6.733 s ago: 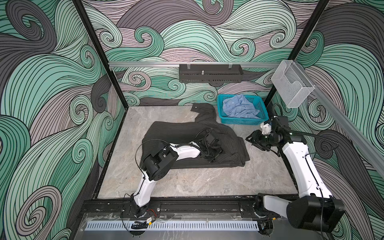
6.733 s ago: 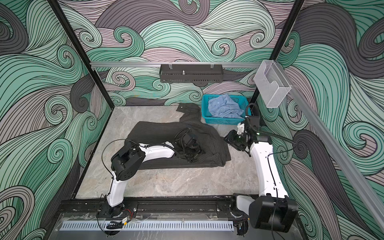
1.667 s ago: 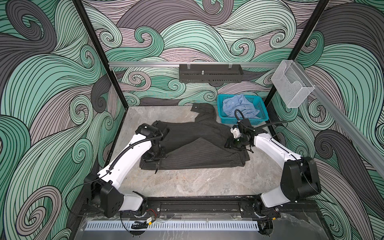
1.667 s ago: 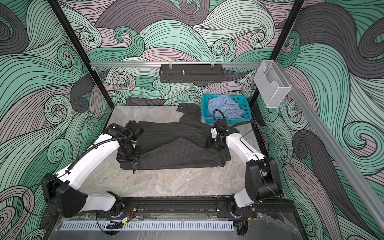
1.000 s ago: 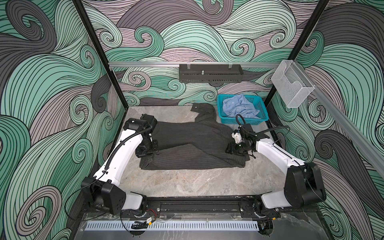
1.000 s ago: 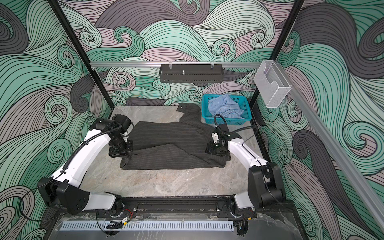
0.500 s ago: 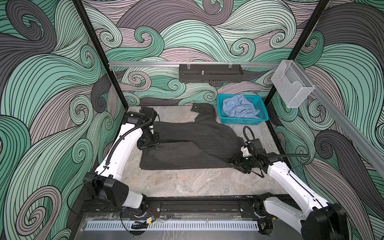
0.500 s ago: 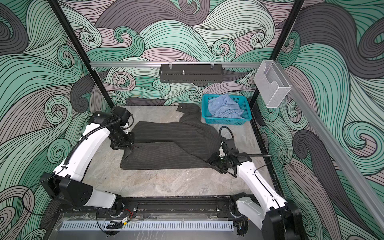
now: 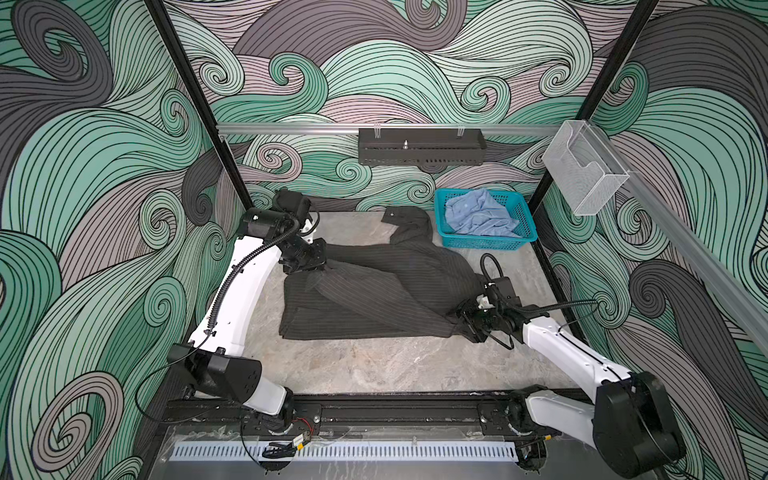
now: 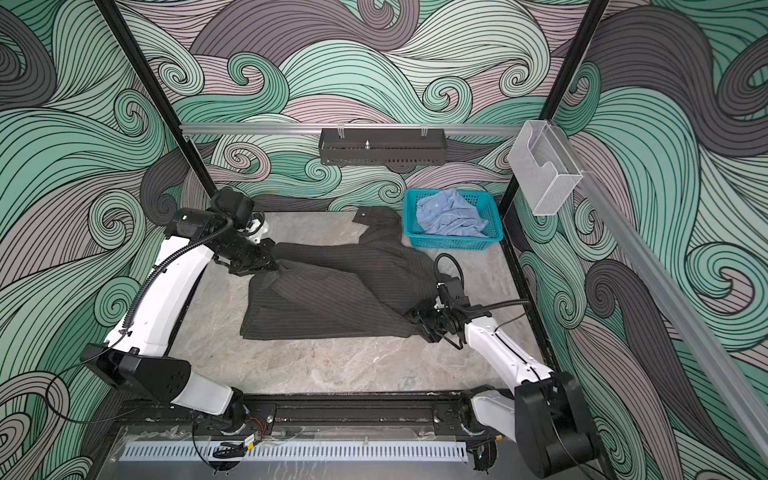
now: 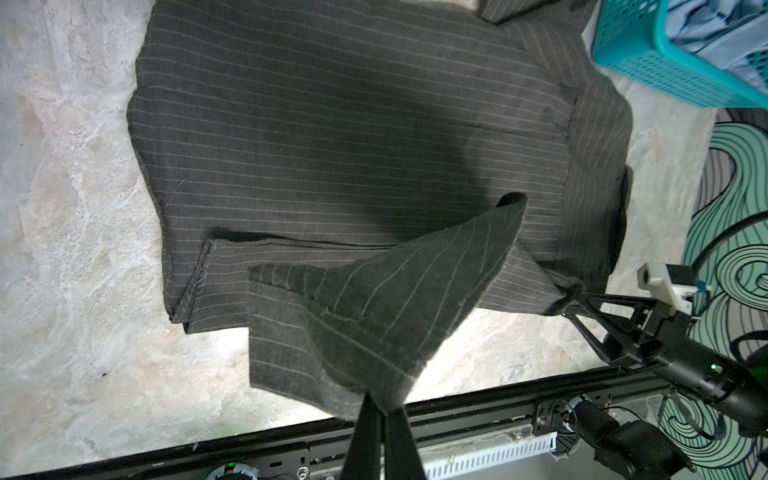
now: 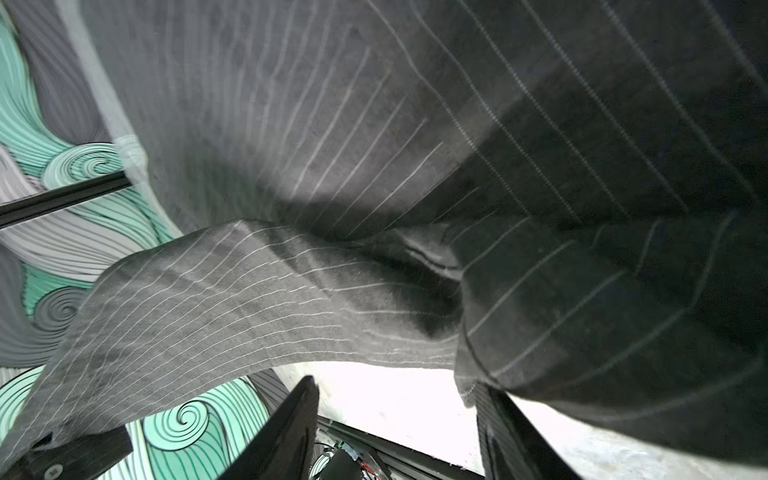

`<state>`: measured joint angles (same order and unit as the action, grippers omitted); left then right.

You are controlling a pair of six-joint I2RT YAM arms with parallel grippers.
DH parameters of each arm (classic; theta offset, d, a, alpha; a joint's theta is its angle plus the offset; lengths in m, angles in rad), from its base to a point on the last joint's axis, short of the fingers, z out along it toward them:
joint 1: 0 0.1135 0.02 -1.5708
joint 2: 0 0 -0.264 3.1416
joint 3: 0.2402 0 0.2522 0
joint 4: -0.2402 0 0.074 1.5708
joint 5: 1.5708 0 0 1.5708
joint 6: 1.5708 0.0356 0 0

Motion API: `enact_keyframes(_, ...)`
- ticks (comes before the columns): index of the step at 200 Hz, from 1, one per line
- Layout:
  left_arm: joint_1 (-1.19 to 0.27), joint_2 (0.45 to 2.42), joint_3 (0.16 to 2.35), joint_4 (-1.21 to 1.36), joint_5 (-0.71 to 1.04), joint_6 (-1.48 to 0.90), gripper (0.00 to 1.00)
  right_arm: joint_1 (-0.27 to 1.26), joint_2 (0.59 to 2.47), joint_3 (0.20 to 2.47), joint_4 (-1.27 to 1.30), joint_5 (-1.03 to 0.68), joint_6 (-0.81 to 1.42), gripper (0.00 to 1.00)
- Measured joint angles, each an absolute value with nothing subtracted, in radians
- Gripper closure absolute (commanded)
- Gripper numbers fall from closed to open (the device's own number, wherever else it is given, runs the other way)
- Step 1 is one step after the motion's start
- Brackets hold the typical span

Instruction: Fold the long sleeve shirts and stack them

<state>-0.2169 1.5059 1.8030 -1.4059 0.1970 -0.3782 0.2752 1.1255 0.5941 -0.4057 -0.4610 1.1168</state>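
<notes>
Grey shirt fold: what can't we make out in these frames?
- Right gripper: right wrist view, jaws apart, grey shirt drapes over one finger; any hold unclear.
- Left gripper: left wrist view, tips buried in pinched cloth.
- Grey shirt collar: both top views, lost under folded layers.
- Blue shirt: both top views, crumpled in basket; collar, sleeves hidden.

walls (image 9: 104,166): teal-grey swirl pattern | floor (image 9: 374,365): pale marbled stone | black tray (image 9: 419,145) on rail (image 9: 291,129)
</notes>
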Motion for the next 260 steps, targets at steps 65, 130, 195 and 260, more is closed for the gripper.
enact_keyframes(65, -0.229, 1.654, 2.025, -1.308, 0.313, -0.464, 1.00, 0.199, 0.946, 0.727, -0.610, -0.427, 1.020, 0.38)
enact_keyframes(130, -0.241, 1.746, 2.158, -1.232, 0.374, -0.553, 1.00, 0.256, 0.964, 0.673, -0.655, -0.470, 1.002, 0.37)
enact_keyframes(195, -0.241, 1.757, 2.195, -1.203, 0.401, -0.603, 1.00, 0.318, 1.030, 0.555, -0.540, -0.468, 1.129, 0.38)
enact_keyframes(260, -0.238, 1.770, 2.230, -1.202, 0.424, -0.616, 1.00, 0.307, 1.202, 0.553, -0.276, -0.412, 1.229, 0.98)
